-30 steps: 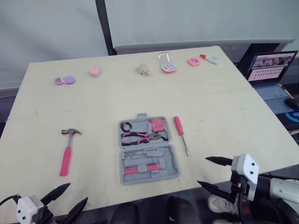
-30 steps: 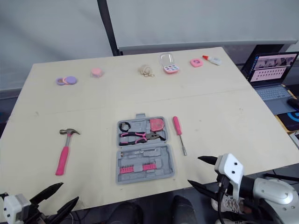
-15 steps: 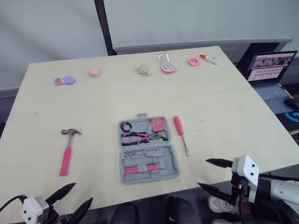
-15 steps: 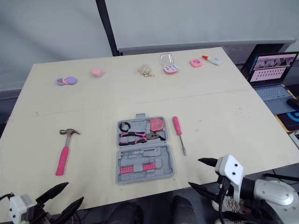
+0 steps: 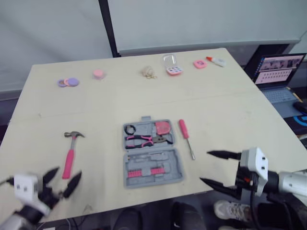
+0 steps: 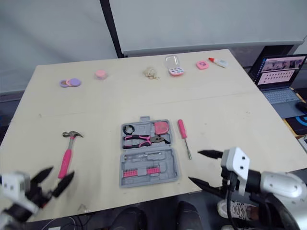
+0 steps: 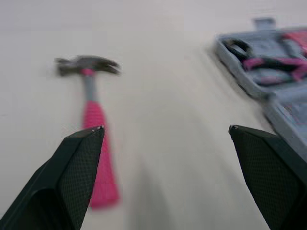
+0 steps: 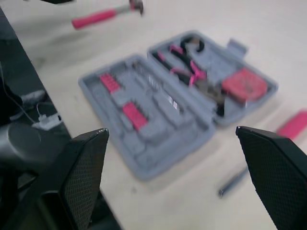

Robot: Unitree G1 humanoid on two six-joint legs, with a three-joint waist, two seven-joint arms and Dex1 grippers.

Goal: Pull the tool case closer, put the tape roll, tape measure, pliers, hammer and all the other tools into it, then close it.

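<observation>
On the table (image 5: 230, 110), lower left, the hammer (image 5: 71, 153) lies just above my spread, empty left gripper (image 5: 67, 171); the tool case (image 5: 152, 153) is left of my spread right gripper (image 5: 205, 167).

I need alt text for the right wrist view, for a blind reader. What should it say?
An open grey tool case lies on a table, holding pliers, a black tape roll and a pink tape measure. A pink screwdriver and a hammer lie outside it. The open right gripper points toward the case.

One tool case (image 5: 152, 165), one hammer (image 5: 71, 153), one screwdriver (image 5: 187, 139), one pair of pliers (image 5: 145, 140), one laptop (image 5: 279, 70)
</observation>
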